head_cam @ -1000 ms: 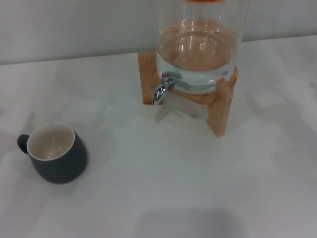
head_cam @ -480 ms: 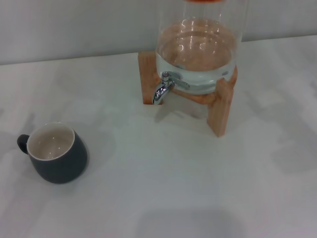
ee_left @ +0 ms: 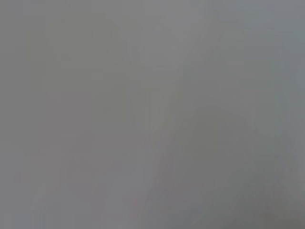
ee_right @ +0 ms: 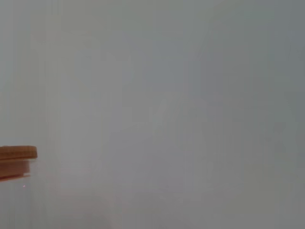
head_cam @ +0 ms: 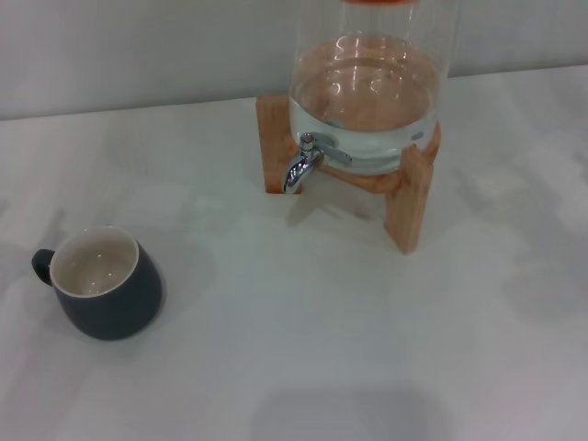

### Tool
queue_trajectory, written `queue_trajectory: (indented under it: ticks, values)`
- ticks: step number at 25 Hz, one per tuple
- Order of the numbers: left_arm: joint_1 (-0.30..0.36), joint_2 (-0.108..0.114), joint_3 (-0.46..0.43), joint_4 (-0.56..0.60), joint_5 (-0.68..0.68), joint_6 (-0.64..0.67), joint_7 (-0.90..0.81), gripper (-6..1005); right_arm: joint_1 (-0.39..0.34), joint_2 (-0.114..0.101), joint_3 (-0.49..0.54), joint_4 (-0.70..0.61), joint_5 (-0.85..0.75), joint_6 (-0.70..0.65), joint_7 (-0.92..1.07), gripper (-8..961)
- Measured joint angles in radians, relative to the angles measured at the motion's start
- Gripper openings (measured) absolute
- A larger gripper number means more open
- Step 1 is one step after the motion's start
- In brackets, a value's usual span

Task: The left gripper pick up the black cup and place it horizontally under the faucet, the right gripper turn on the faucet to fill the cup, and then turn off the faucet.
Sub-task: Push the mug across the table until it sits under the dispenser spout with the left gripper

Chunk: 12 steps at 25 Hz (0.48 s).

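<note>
Head view, left to right. The black cup [head_cam: 106,285] stands upright on the white table [head_cam: 303,331], handle toward my left, cream inside empty. Well apart to its right, the faucet [head_cam: 303,163] projects from a glass jar [head_cam: 367,101] part-filled with water, seated on a wooden stand [head_cam: 409,197]; no water runs from the spout. Neither the left gripper nor the right gripper appears in any view, so I cannot tell how their fingers stand or whether they hold anything. I judge the task unstarted: grasping, placing under the spout, opening and closing the faucet all remain.
</note>
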Motion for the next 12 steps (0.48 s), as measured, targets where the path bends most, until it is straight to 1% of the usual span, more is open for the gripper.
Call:
queue_trajectory:
  ticks: [12]
  values:
    - [-0.004, 0.0, 0.0, -0.001, 0.0, 0.002, 0.003, 890, 0.002, 0.0, 0.0, 0.0, 0.0, 0.0, 0.0, 678]
